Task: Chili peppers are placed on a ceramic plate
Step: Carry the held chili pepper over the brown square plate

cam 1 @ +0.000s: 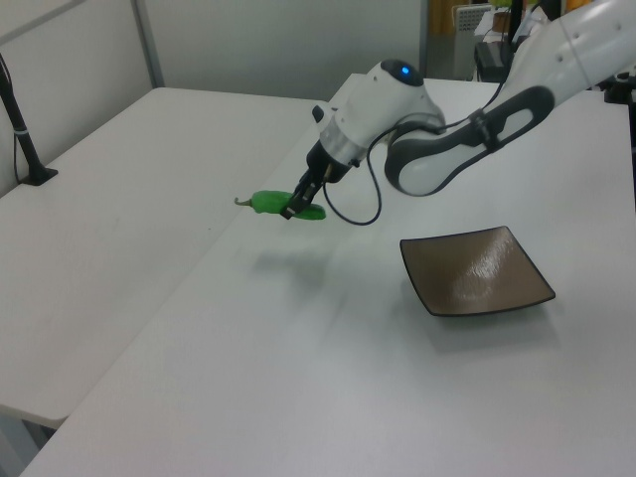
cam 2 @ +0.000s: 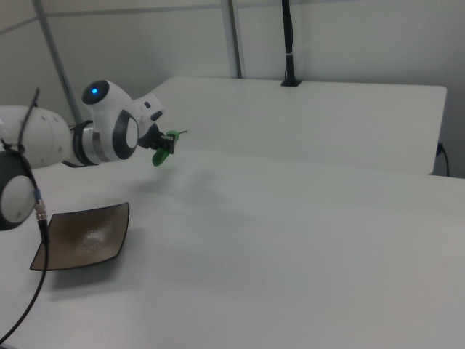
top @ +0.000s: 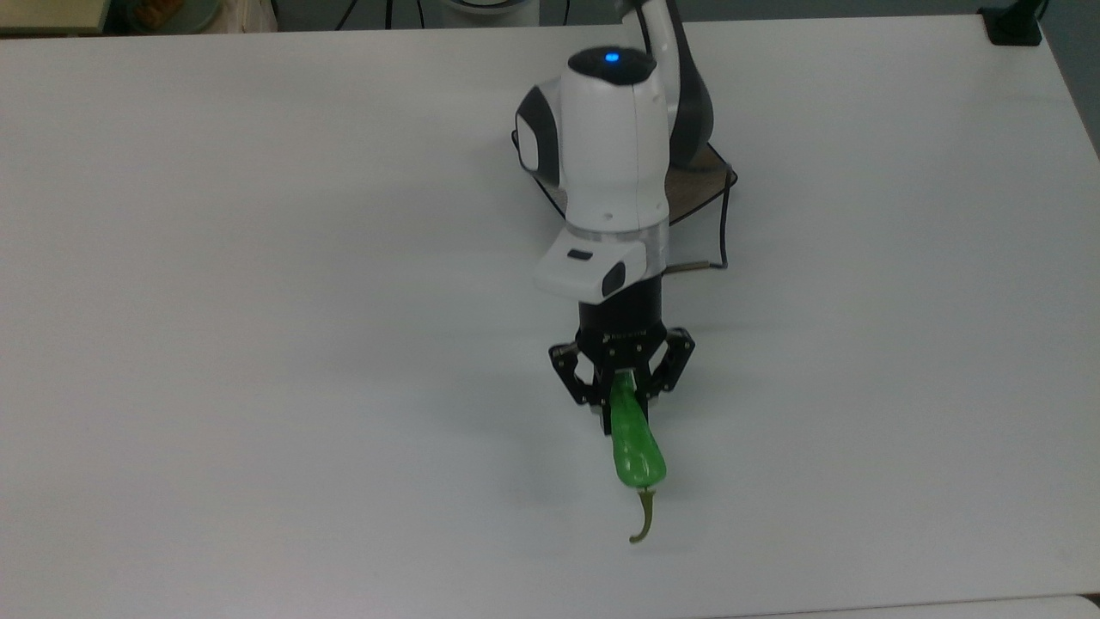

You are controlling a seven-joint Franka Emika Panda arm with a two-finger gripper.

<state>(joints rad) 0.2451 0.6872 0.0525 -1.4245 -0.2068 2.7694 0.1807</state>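
One white worktop (cam 1: 298,378) carries the plate (cam 1: 477,270), which sits well apart from the pepper (cam 1: 276,204). The jaws (top: 626,404) are clamped on the pepper, held clear above the worktop, stem (top: 643,518) pointing away from the arm.

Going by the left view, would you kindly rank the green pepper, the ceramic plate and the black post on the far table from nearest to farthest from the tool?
1. The green pepper, held in the tool itself.
2. The ceramic plate, lower on the left view's right.
3. The black post, at the left view's far left.
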